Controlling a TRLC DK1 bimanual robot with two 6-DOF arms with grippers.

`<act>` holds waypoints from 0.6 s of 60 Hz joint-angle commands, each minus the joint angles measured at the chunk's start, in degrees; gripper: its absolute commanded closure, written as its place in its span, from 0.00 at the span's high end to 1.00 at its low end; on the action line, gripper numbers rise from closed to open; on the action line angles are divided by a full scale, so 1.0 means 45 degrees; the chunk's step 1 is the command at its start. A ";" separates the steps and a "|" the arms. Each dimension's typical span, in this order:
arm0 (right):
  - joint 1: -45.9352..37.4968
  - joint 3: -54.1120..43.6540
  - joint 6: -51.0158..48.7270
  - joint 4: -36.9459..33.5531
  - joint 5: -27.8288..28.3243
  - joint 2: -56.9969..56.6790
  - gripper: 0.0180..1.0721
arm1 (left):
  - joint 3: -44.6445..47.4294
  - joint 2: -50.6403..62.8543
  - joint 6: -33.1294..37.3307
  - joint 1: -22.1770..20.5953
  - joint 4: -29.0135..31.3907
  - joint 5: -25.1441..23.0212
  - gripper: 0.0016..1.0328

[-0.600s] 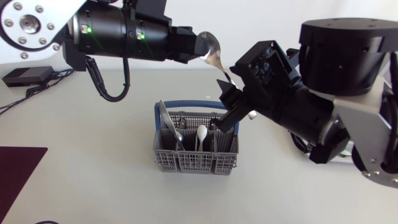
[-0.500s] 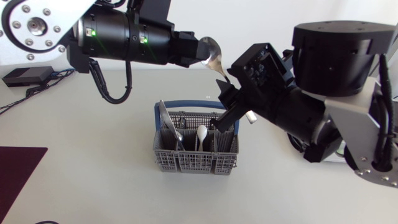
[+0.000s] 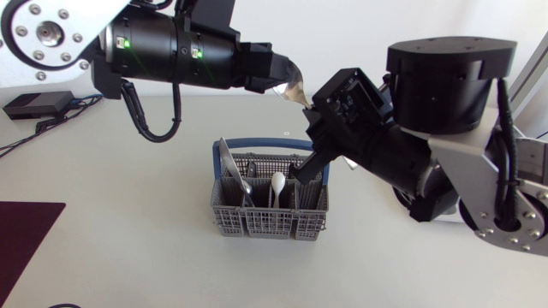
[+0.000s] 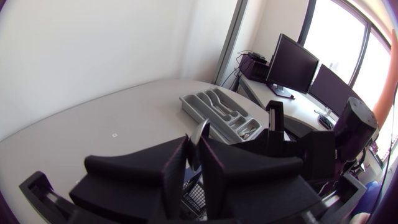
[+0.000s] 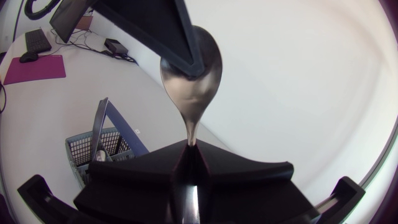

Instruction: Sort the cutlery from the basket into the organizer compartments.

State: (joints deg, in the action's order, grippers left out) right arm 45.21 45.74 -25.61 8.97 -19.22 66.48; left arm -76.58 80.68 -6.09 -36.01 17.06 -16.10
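Above the table, clear of the basket (image 3: 267, 224), the spoon (image 3: 297, 88) is held at both ends: left gripper (image 3: 281, 75) clamped on its bowl, right gripper (image 3: 312, 114) clamped on its handle. Basket contents — a white spoon (image 3: 278, 182), a broad metal blade (image 3: 227, 162) and further metal pieces, standing in its cells. Organizer (image 4: 188, 105), in the left wrist view — grey tray, a few metal pieces in one end compartment.
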 commanded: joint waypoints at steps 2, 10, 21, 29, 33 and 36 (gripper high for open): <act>-0.0027 -0.0007 -0.0169 -0.0138 0.0053 -0.0007 0.06 | -0.0991 0.0078 -0.0307 0.0404 -0.0060 -0.0134 0.59; -0.0047 -0.0163 -0.0150 -0.0470 0.0053 -0.0339 0.06 | -0.1401 -0.0059 -0.0229 0.1205 -0.0100 -0.0134 0.86; -0.0867 -0.0437 0.0006 -0.1310 0.0444 -0.1277 0.06 | -0.1831 -0.0489 0.0142 0.3334 -0.0021 -0.0427 0.88; -0.2371 -0.0574 0.0436 -0.1955 0.1127 -0.1960 0.06 | -0.1225 -0.1367 0.1177 0.4389 0.0174 -0.0739 0.88; -0.3348 -0.0613 0.0631 -0.2170 0.1557 -0.2195 0.06 | -0.0581 -0.1856 0.1919 0.4447 0.0232 -0.0720 0.88; -0.4168 -0.0671 0.0768 -0.2248 0.1830 -0.2253 0.06 | -0.0210 -0.2090 0.2466 0.4467 0.0506 -0.0720 0.88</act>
State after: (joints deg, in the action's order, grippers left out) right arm 30.63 44.38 -24.05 -0.38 -12.12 57.54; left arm -80.66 73.89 0.54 -16.16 18.02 -18.22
